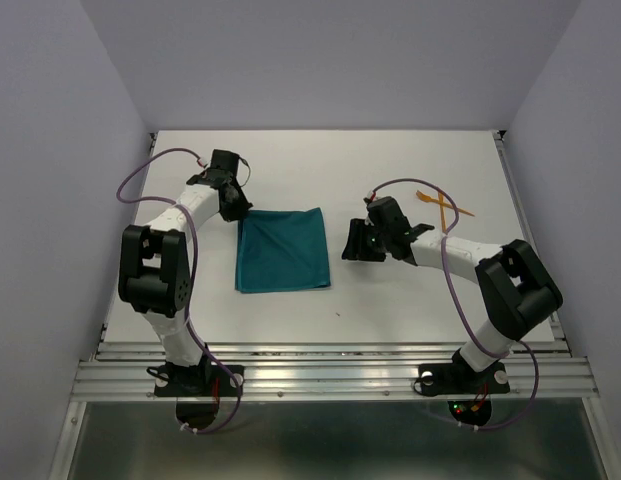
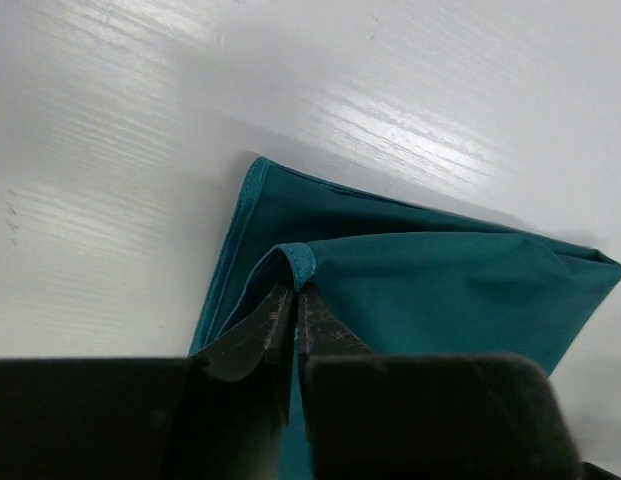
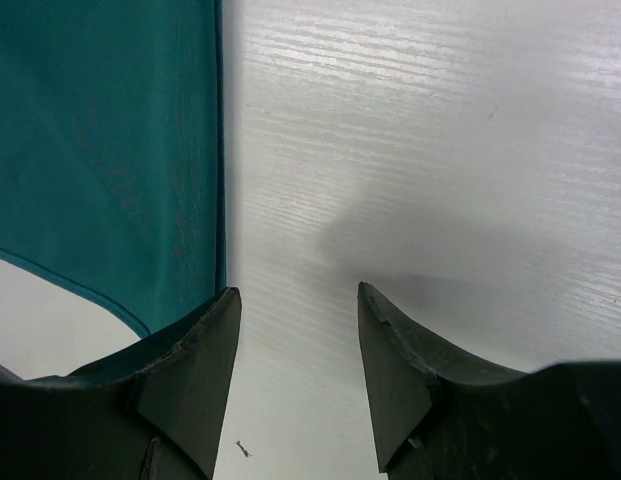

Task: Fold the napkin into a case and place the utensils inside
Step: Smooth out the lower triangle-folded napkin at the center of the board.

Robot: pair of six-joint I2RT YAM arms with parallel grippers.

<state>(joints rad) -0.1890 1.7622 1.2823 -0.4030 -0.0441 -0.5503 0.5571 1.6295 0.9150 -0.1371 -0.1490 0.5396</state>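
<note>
**Left gripper (image 2: 295,290) pinches napkin (image 1: 282,250) corner**

It is clamped on the top layer's far-left corner, and the cloth spreads from there toward the bench's right edge. The right gripper (image 1: 355,242), jaws apart and empty, waits just beside the napkin's right edge. The utensils (image 1: 442,207), seemingly crossed, lie near the bench's far right corner.

No text can be read in any of the three views: no label, no brand, no number and no sign stands on any surface (also not in the close wrist views). The small indicator lights (image 1: 456,407) at the near right glow green and red, without characters.
</note>
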